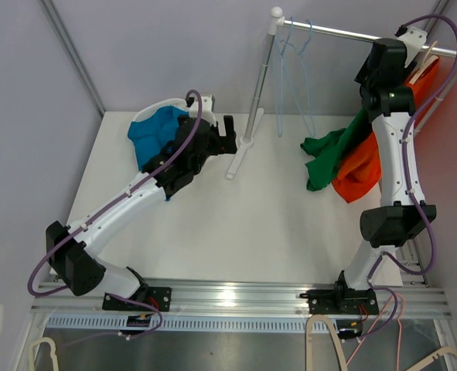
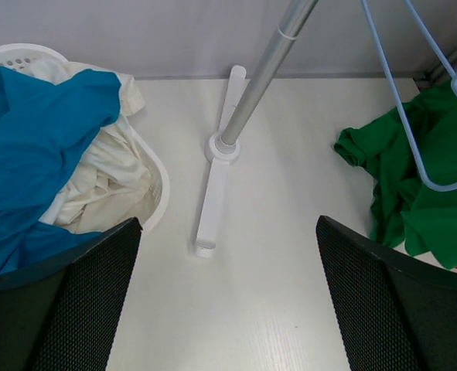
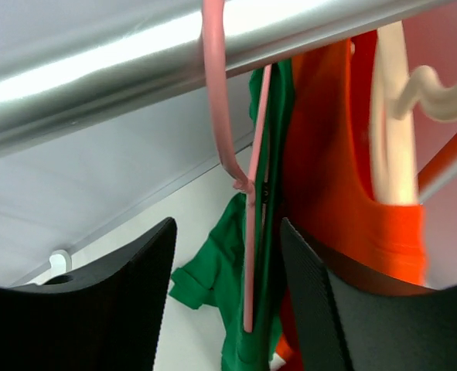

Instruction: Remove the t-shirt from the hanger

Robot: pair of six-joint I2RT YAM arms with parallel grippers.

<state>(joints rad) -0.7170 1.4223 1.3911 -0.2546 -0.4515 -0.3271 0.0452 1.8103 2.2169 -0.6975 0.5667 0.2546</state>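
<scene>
A green t-shirt (image 3: 240,270) hangs on a pink hanger (image 3: 251,232) hooked over the silver rail (image 3: 135,54). Its lower part drapes onto the table in the top view (image 1: 329,154). My right gripper (image 3: 228,228) is raised to the rail and open. The pink hanger and the green shirt's collar lie between its fingers, close to the right finger (image 3: 313,270). In the top view the right gripper (image 1: 390,54) is at the rail's right end. My left gripper (image 2: 228,224) is open and empty, high over the table beside the basket.
An orange t-shirt (image 3: 329,154) on a cream hanger (image 3: 390,116) hangs just right of the green one. Two empty blue hangers (image 1: 294,69) hang at the rail's left end. The rack's post and foot (image 2: 213,193) stand mid-table. A white basket (image 2: 155,209) holds blue and white clothes.
</scene>
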